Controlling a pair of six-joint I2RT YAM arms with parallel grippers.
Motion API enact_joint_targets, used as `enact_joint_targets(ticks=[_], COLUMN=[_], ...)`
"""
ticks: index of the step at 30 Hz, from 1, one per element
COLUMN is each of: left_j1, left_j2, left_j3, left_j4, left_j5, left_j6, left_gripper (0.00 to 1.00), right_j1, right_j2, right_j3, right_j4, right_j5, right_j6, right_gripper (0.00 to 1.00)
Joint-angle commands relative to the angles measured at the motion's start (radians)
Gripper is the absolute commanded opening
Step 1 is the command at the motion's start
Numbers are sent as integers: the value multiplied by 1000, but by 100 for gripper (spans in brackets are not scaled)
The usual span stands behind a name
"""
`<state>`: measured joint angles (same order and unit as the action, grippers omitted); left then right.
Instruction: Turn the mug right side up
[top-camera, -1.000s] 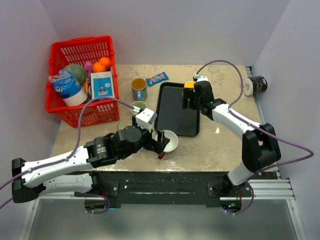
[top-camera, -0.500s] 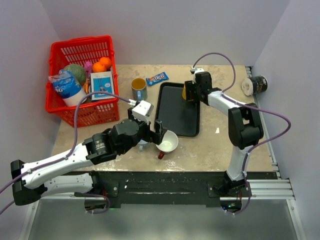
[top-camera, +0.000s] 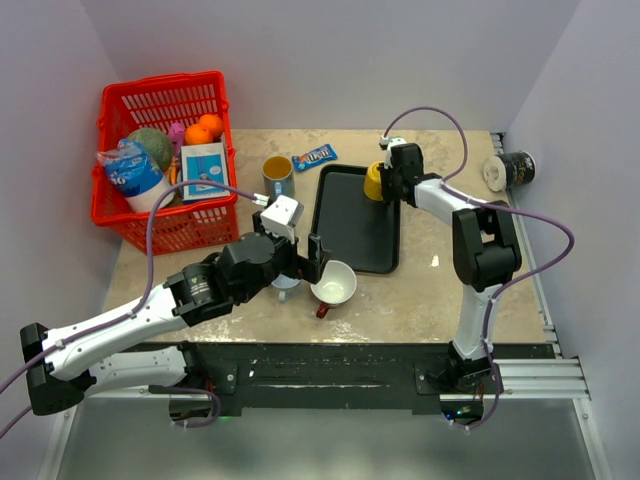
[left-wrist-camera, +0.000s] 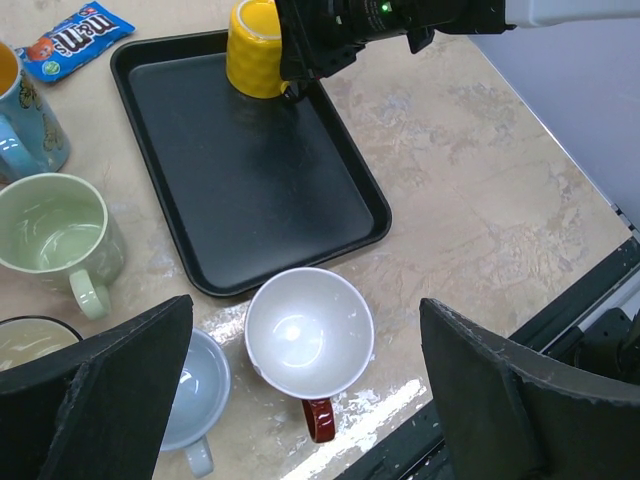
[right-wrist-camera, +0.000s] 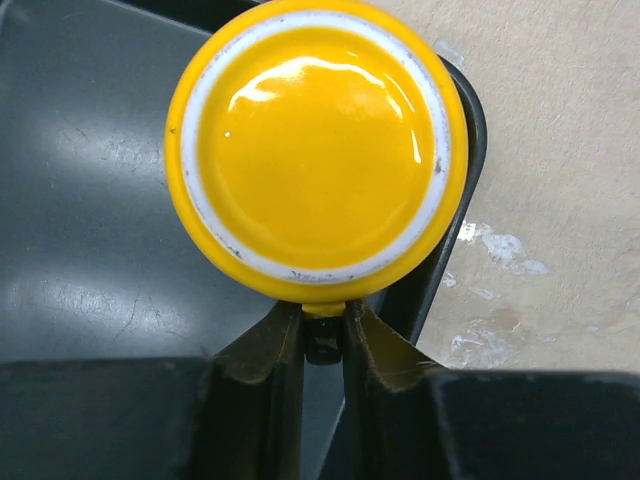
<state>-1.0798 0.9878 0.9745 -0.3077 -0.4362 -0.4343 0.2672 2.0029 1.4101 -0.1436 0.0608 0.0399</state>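
Red basket (top-camera: 160, 105) stands well to the left of the black tray (left-wrist-camera: 260, 190). Just left of the tray sit a green mug (left-wrist-camera: 50, 225) and a blue mug (left-wrist-camera: 25, 115). Off the tray's near edge stands a white mug (left-wrist-camera: 308, 332), red-handled and mouth up. The left gripper (left-wrist-camera: 305, 385) hangs over it with its jaws spread wide and holding nothing. On the tray's far right corner the yellow mug (right-wrist-camera: 315, 150) rests upside down, base up. The right gripper (right-wrist-camera: 323, 340) has its jaws drawn narrow, pinching the mug's handle.
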Motion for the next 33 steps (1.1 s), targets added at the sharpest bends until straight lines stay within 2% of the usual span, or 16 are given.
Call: enact_joint_targets(ticks=[1, 2, 3, 12, 16, 24, 29, 33], left_j1=[9, 9, 9, 11, 18, 49, 69, 72], left_j2=[3, 3, 3, 9, 14, 17, 9, -1], left_j3=[23, 21, 23, 23, 26, 33, 41, 43], left_j4=[39, 41, 42, 39, 35, 28, 76, 183], left_j5=[11, 13, 13, 24, 25, 34, 65, 103], left_j6=[-3, -1, -1, 3, -6, -46, -67, -63], left_gripper=[99, 99, 99, 99, 99, 99, 99, 99], right_j1=[-3, -3, -3, -3, -3, -5, -3, -3], right_j2=[-24, -26, -29, -72, -131, -371, -513, -654], right_j3=[15, 15, 13, -10, -39, -141, -178, -223], right_j4=[22, 19, 18, 25, 53, 185, 281, 470], right_j5=[16, 14, 10, -59, -166, -439, -555, -656], right_j6=[-21, -21, -23, 35, 136, 368, 523, 694], right_gripper=[11, 4, 1, 0, 0, 0, 0, 0])
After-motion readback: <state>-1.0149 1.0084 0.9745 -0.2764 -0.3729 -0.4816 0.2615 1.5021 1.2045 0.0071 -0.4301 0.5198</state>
